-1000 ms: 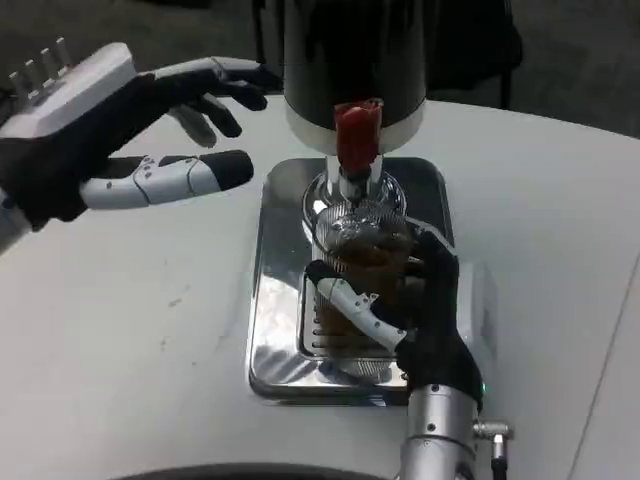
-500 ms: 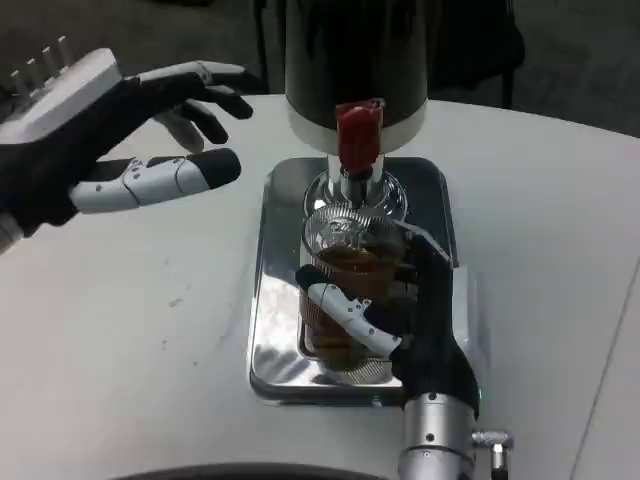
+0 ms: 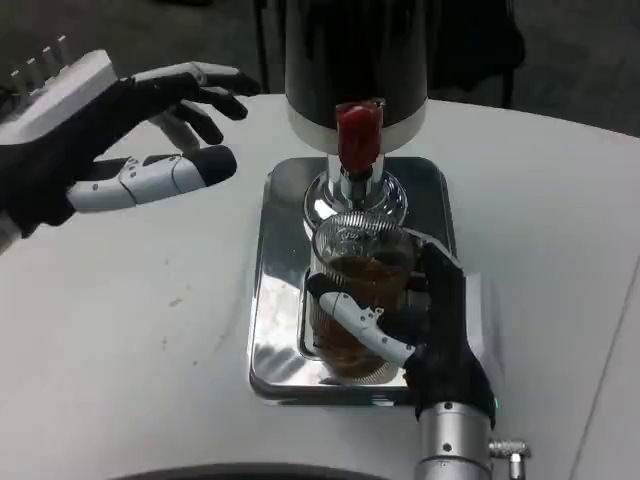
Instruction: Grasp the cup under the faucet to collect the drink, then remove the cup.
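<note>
- Cup (image 3: 358, 290) in the head view is held upright above the silver drip tray (image 3: 275, 300), directly below the chrome faucet (image 3: 352, 192) and its red tap handle (image 3: 357, 135); brown drink fills it to well over half, judging by the colour through the clear wall.
- Right hand (image 3: 420, 325) has the cup wrapped from the robot's side and right, one white-and-black finger lying across the front wall, the dark palm against the right wall; it grips the cup.
- Cup's long axis runs vertical, with the faucet close over the rim, so the withdrawal probably has to go toward the robot or sideways, not straight up.
- Left hand (image 3: 120, 130) hovers above the table well left of the dark dispenser (image 3: 355, 60), fingers spread, holding nothing; the right hand is by far the nearer to the cup.
- Hidden: the cup's back-right side behind the palm. Whether liquid is flowing is also unclear.
</note>
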